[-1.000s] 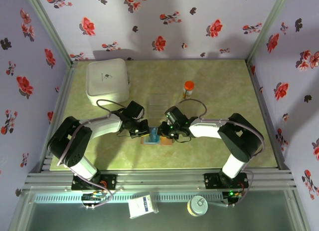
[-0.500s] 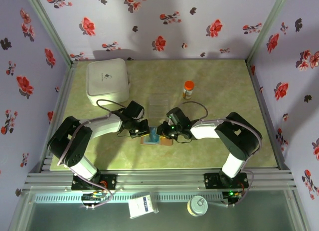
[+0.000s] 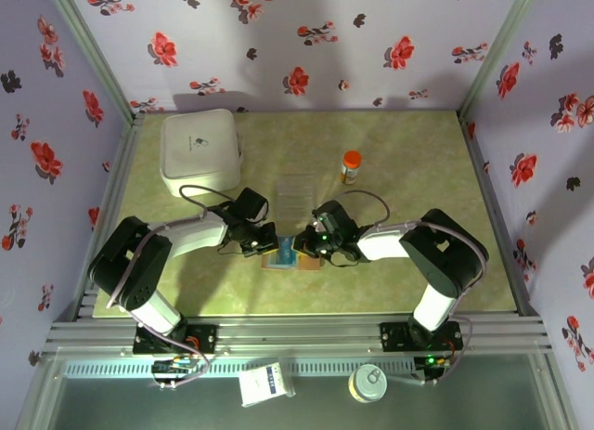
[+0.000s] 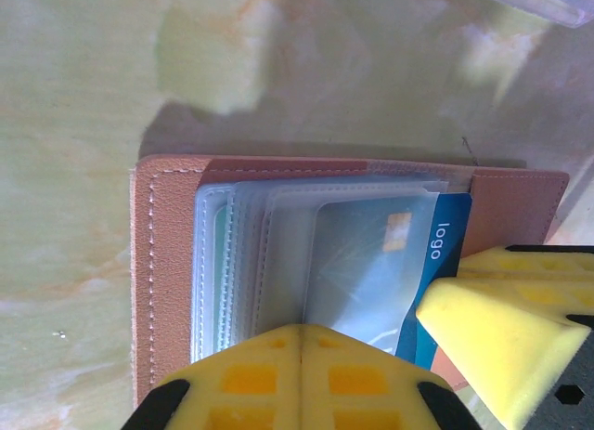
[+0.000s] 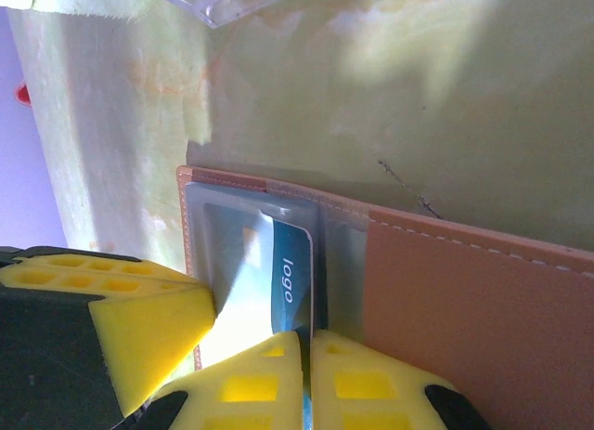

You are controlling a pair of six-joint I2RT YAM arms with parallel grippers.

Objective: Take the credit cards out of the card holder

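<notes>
Right gripper (image 5: 304,356) pinches blue card (image 5: 288,274) sticking out of card holder (image 5: 445,300).

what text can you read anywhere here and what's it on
"logo": white letters on the blue plastic card poking from the brown leather card holder.
Mark on the large white box's lid: too small to read.
Label on the orange-capped bottle: too small.

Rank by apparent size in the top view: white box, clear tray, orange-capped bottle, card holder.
1. white box
2. clear tray and card holder: look alike, and the holder is partly covered, so unranked
3. orange-capped bottle
</notes>
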